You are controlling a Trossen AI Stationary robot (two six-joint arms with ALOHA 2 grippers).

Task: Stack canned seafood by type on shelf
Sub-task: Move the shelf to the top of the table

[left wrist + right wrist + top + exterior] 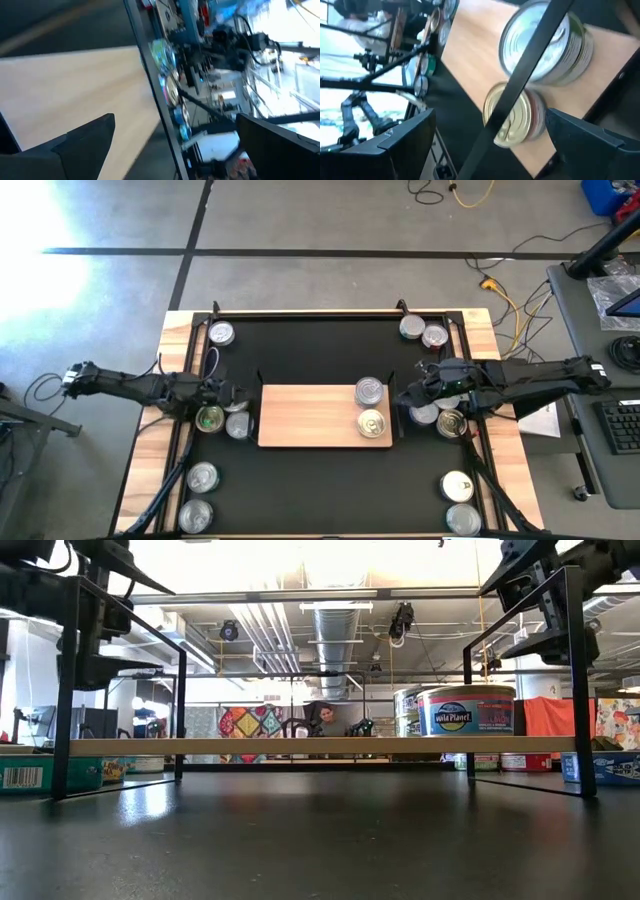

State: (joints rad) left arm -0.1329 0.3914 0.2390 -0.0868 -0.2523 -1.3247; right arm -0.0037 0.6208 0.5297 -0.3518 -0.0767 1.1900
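While three cans (370,406) are sitting on the shelf (310,415), I am hovering both pincers, left (238,393) and right (405,393), wide open and empty; next I'm picking another can.

Shiny metal tins (369,391) on smooth light-wood shelf (310,415), matt black mat (320,480)

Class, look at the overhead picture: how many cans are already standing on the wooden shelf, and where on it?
3. A silver-topped stack of two cans and a gold-topped can sit side by side at the right end of the shelf. One is hidden beneath the silver-topped can.
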